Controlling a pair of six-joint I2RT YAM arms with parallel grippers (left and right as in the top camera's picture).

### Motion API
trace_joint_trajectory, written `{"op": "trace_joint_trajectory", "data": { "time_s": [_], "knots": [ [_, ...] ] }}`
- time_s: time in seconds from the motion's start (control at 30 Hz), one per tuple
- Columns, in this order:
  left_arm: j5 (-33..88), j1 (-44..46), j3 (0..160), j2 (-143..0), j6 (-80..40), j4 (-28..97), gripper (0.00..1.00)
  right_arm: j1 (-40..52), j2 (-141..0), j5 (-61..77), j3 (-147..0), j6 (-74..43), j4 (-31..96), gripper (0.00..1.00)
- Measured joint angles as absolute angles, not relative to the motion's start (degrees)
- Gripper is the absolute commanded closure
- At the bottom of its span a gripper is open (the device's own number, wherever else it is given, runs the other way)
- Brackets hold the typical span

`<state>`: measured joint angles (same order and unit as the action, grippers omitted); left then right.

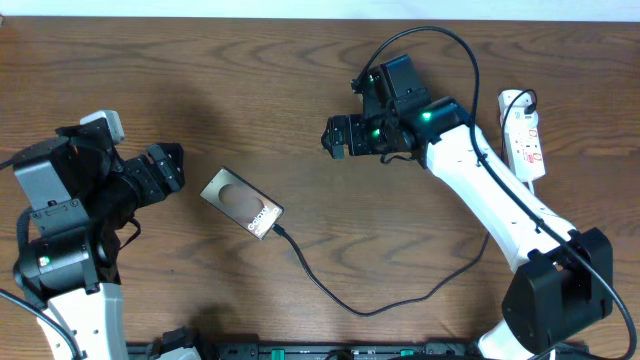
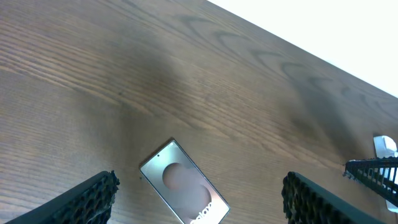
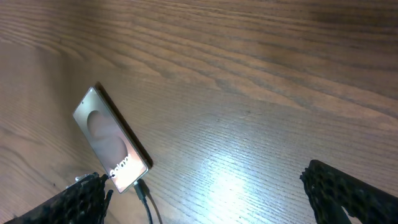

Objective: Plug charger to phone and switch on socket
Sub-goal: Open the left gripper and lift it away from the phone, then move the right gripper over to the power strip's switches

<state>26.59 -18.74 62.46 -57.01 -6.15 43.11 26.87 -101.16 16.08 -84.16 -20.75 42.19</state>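
Phone (image 1: 242,202) is lying diagonally mid-left on the surface (image 1: 250,60), with the charger (image 1: 340,295) seemingly sitting in its near-right end. Socket (image 1: 524,135) is lying far right, pointing near-to-far, closest to the right pincer (image 1: 335,137). That one and the left pincer (image 1: 175,167) are both gaping open, empty.

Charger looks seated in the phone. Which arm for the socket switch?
Right, likely. The socket lies beside the right arm; the right gripper is open and empty. The left gripper sits to the left of the phone.
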Motion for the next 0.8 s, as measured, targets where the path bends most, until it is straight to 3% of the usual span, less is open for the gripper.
{"op": "trace_joint_trajectory", "data": {
  "time_s": [0.8],
  "knots": [
    [26.57, -18.74, 62.46, -57.01, -6.15, 43.46, 0.14, 25.17, -101.16, 11.81, -84.16, -20.38, 48.47, 0.01]
  ]
}}
